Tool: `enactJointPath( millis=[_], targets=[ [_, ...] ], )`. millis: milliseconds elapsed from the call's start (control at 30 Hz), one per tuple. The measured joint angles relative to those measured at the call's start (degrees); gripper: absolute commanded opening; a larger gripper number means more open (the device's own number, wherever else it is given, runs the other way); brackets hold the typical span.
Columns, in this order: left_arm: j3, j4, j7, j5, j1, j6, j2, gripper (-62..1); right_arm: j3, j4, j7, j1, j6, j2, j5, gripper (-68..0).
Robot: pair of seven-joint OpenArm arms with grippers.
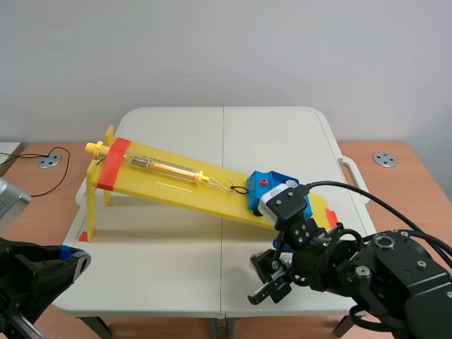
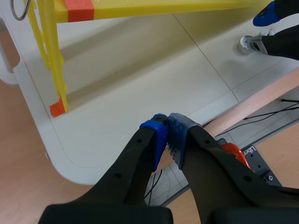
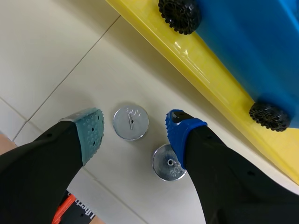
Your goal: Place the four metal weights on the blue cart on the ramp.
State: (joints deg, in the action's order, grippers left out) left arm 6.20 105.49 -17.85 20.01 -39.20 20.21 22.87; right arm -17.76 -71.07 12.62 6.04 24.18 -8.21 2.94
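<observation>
**Status.** The right gripper (image 3: 135, 127) is partly open and points down over the table (image 3: 51, 51), holding nothing. The first weight (image 3: 131, 122) lies flat between its fingers, touching neither pad. The second weight (image 3: 167, 164) lies just beside the first, partly under the blue-padded finger (image 3: 180, 133). The cart (image 3: 252, 46) stands at the low end of the ramp (image 3: 210, 70), just beyond both weights. The left gripper (image 2: 167, 134) is closed on nothing and sits off the table's near-left corner. Only two weights show (other two: not seen).

**Risks (est.)**
1. A straight descent may land the blue-padded finger on the second weight, since the two overlap. The finger would stop short or the disc would skid.
2. The discs look thin and smooth, so a grip across the rim may slip and drop one.
3. The lift toward the cart passes the ramp edge and a wheel (image 3: 270, 115). A bump there may roll the cart.

**Clearance.** The ramp edge is close ahead of the fingers. The table's front edge is near, behind the grey-green pad (image 3: 91, 135). The open tabletop lies toward the table's middle, in front of the ramp.
</observation>
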Motion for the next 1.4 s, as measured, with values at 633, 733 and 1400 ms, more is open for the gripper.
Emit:
enactJointPath(
  millis=[633, 733, 1400],
  targets=[
    [0.00, 0.00, 0.00, 0.00, 0.00, 0.00, 0.00, -56.9, -1.88, 0.11, -1.05, 0.02, -0.92, 0.44, -1.51, -43.4],
    [0.00, 0.00, 0.00, 0.00, 0.00, 0.00, 0.00, -56.9, -1.88, 0.85, -1.46, 0.00, -1.05, 0.44, -1.49, -44.1],
    [0.00, 0.00, 0.02, 0.00, 0.00, 0.00, 0.00, -56.9, -3.37, 2.56, -3.04, 0.00, -5.01, 0.46, -1.46, -66.9]
  ],
)
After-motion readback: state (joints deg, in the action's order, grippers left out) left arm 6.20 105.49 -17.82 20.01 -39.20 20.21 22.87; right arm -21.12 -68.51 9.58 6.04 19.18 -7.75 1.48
